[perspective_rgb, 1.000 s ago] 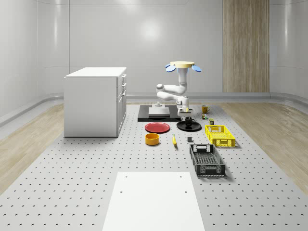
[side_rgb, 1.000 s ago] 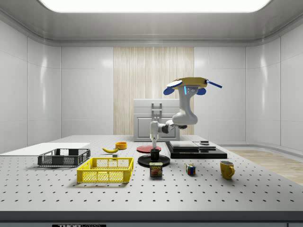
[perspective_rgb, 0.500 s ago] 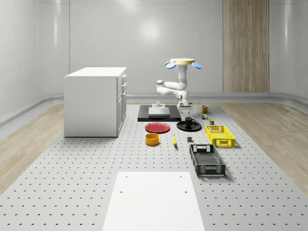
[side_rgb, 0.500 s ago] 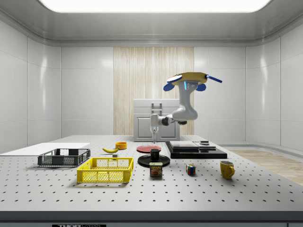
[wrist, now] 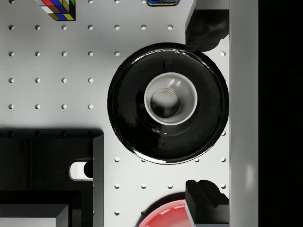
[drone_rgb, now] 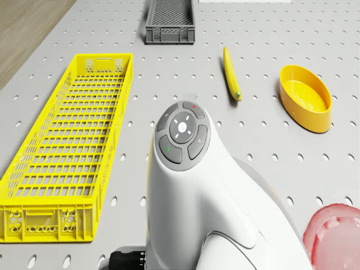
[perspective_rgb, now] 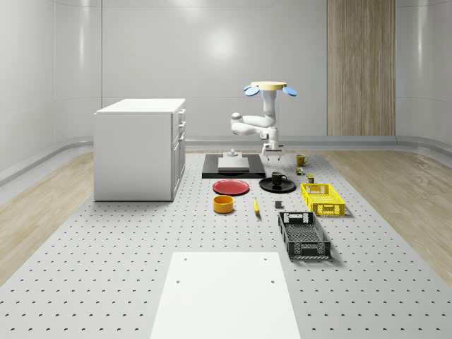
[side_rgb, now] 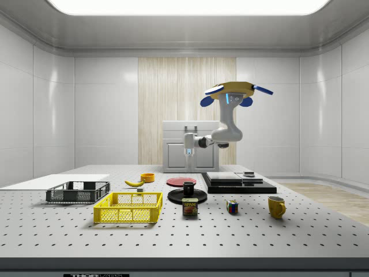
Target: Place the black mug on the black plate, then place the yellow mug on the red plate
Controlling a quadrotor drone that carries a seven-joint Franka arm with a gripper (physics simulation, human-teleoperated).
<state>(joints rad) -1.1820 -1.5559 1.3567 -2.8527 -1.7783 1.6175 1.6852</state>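
Black mug (wrist: 170, 98) sits upright in the middle of the black plate (wrist: 128, 101), so I judge the first step done and the second now in hand. Going left to right in the whole-scene view, the red plate (perspective_rgb: 231, 187) lies bare near the middle of the surface, just beside the black plate (perspective_rgb: 277, 186) and its mug (perspective_rgb: 277, 177); my gripper (perspective_rgb: 271, 150) hangs above that mug, apart from it, and my drone (perspective_rgb: 270, 87) hovers higher, over the far part of the surface. The yellow mug (perspective_rgb: 301, 160) stands further right, near the far right corner, well apart from the red plate. In the wrist view my gripper (wrist: 206, 111) looks straight down with its fingers (wrist: 204, 28) spread wide, holding nothing. The next move, as I judge it, calls for carrying the arm across to the yellow mug (side_rgb: 277, 206), settling the open fingers around its wall clear of the handle, then closing and lifting before crossing over the black plate to the red one.
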